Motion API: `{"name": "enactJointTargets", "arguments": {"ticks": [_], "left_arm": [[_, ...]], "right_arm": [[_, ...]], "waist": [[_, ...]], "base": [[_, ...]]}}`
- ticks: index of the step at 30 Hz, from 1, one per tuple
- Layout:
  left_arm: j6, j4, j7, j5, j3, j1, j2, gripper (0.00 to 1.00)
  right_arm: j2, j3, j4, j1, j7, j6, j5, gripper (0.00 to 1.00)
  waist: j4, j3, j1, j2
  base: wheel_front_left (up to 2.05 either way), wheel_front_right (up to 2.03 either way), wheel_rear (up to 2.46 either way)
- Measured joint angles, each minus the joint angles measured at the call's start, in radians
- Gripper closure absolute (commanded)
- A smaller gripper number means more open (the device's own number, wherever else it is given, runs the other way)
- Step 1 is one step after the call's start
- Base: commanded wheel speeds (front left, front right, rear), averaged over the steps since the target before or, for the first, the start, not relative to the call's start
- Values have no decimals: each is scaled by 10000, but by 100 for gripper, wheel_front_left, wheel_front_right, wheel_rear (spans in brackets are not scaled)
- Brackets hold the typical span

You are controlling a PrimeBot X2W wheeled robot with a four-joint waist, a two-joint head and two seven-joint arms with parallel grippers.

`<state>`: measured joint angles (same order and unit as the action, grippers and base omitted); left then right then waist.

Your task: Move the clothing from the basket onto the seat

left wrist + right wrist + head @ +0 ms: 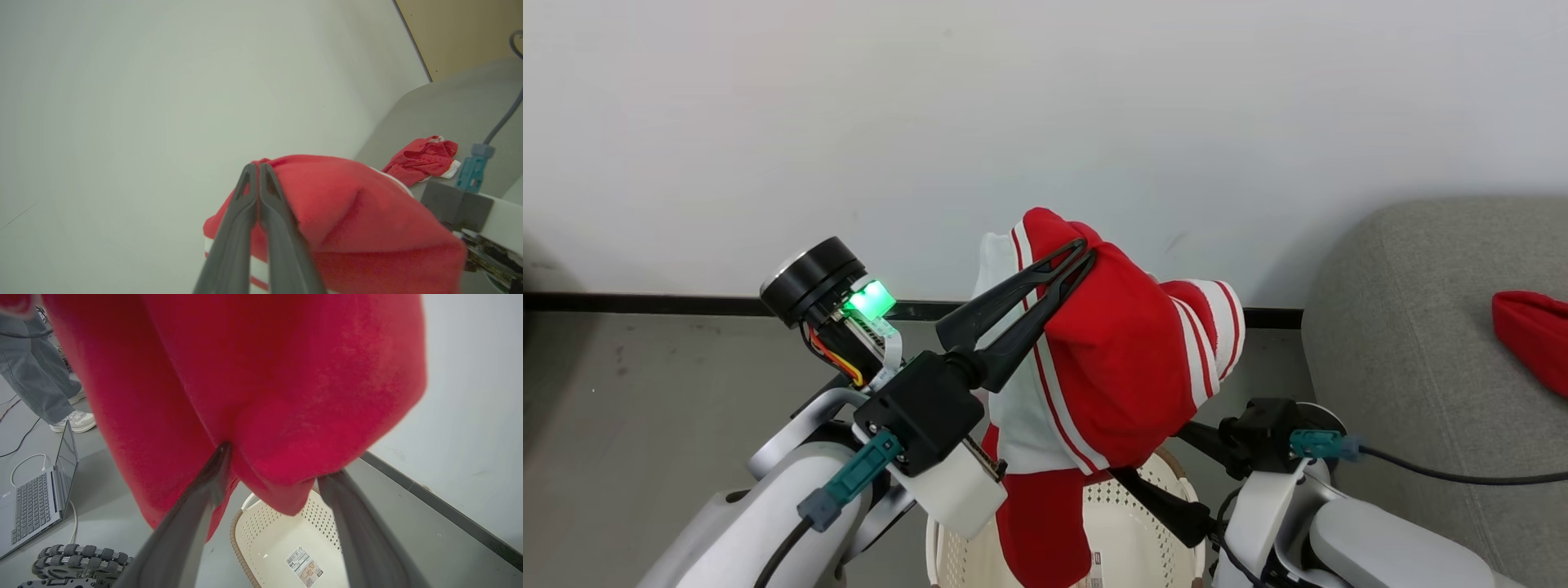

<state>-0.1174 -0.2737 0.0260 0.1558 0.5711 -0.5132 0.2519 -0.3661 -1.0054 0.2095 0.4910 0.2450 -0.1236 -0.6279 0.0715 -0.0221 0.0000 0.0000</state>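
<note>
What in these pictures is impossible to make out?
- Head view: the striped garment, pinched by the left gripper, hides part of the basket and the fingertips of the right gripper.
- Head view: the red garment on the sofa is cut off by the right edge.
- Right wrist view: the basket's label is too small to read.
- Right wrist view: the person is cut off by the top edge; legs and a shoe show.

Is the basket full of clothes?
No, the floor of the basket shows bare cream plastic and a label, while the striped red garment hangs above it from the left hand.
</note>
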Motion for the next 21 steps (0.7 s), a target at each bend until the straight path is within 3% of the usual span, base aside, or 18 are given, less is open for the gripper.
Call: {"name": "enactJointTargets", "arguments": {"ticks": [8, 9, 10, 11, 12, 21], "left_arm": [[-4, -21, -188, 280, 40, -115, -6, 100], [-8, -17, -217, 290, 35, -115, -4, 100], [-8, -8, -224, 301, 21, -115, -6, 100], [-8, 4, -253, 349, -8, -114, -10, 100], [-8, 25, -259, 389, -56, -114, -12, 100], [410, 633, -295, 688, -932, 347, 151, 100]], "right_arm": [[192, -819, 21, 772, 17, 0, -412, 0], [228, -892, 33, 832, 19, 0, -412, 38], [240, -959, 54, 917, 19, 0, -401, 60], [230, -1039, 77, 1025, 25, 0, -368, 75], [226, -1076, 119, 1126, 27, 0, -345, 100], [-247, -961, 196, 1289, 33, 0, -339, 100]], "waist": [[248, 92, 0, 0], [265, 109, 0, 0], [281, 128, 0, 0], [291, 146, 0, 0], [298, 166, 0, 0], [181, 268, 0, 0]], "base": [[0, 0, 0], [0, 0, 0], [0, 0, 0], [0, 0, 0], [0, 0, 0], [0, 0, 0]]}}
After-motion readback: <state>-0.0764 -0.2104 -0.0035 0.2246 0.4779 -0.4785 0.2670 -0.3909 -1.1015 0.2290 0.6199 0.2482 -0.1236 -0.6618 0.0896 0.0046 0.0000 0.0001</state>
